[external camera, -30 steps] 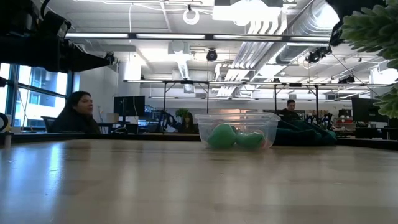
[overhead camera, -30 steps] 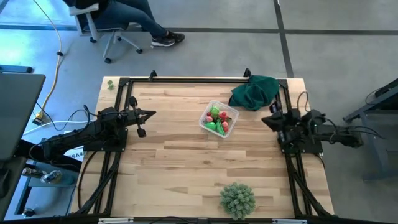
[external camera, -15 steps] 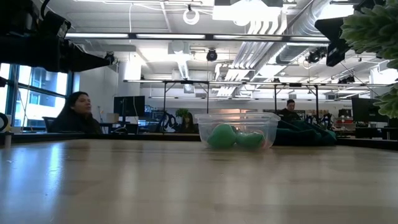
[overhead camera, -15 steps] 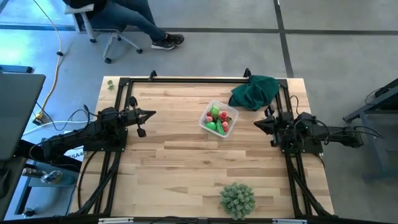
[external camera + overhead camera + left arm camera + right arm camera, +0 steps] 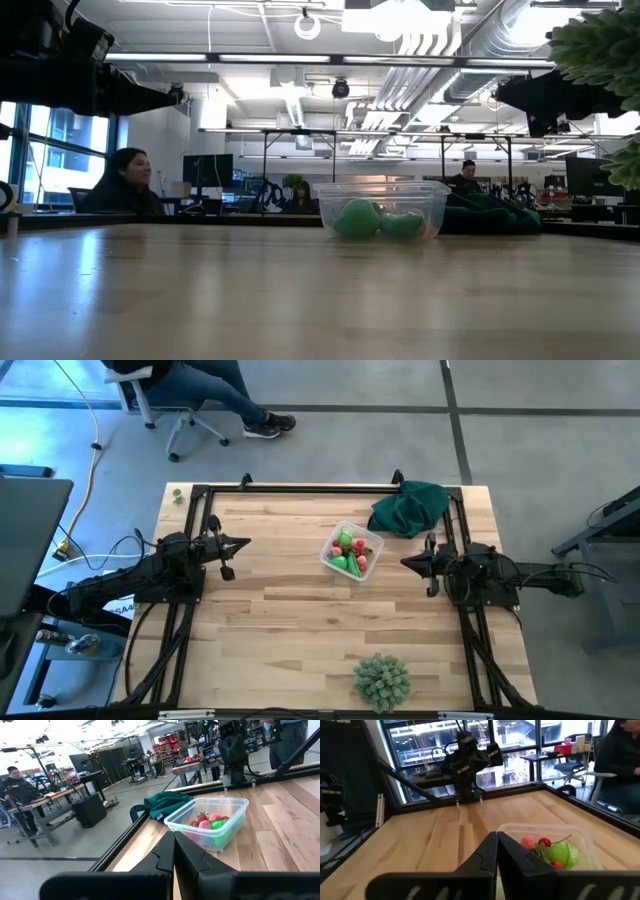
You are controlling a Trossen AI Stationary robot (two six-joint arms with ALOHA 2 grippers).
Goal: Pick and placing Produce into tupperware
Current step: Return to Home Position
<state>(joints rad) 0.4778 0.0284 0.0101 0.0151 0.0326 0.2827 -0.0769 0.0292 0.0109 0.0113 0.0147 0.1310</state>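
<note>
Tupperware (image 5: 376, 544) stands mid-table, toward the far side, and holds the produce (image 5: 347, 552): red, pink and green pieces. No loose piece shows on the boards inside the rails. One small green item (image 5: 177, 493) lies at the far left corner, identity unclear. My left gripper (image 5: 247, 543) and right gripper (image 5: 404, 562) hover at their own sides, fingers pressed together, empty. Judgement: filling complete, and only parking the arms is left.

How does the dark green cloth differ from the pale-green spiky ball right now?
The dark green crumpled cloth lies shapeless at the top right corner of the table in the high view; the pale-green spiky ball is round, at the bottom edge. The cloth is darker and spreads wider than the ball. Both lie outside the clear plastic container, apart from the left gripper and right gripper.
</note>
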